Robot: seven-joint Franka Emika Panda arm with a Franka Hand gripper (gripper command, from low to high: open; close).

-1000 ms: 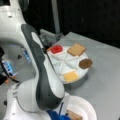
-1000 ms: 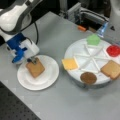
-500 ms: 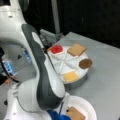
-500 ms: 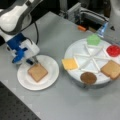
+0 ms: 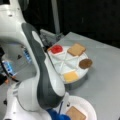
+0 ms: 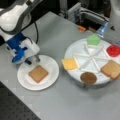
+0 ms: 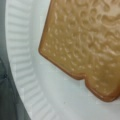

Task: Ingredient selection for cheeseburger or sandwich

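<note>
- First toast slice [image 6: 38, 73] lies flat on my white plate [image 6: 51, 65]: base layer placed.
- Hand [image 6: 32, 59] hovers at the plate's ten o'clock, empty and opening.
- Lettuce [image 6: 93, 39], tomato [image 6: 113, 50], cheese [image 6: 69, 64], patty [image 6: 88, 77] and second toast [image 6: 111, 69] wait in the divided tray [image 6: 91, 58]; next needs one filling.

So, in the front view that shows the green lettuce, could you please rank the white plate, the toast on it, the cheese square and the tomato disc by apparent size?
Largest to smallest:
1. white plate
2. toast slice
3. cheese square
4. tomato disc
Cheese and tomato look close; the tomato sits farther back, so that order is unsure.

Tan toast slice [image 6: 38, 73] on white ribbed plate [image 6: 51, 65].
</note>
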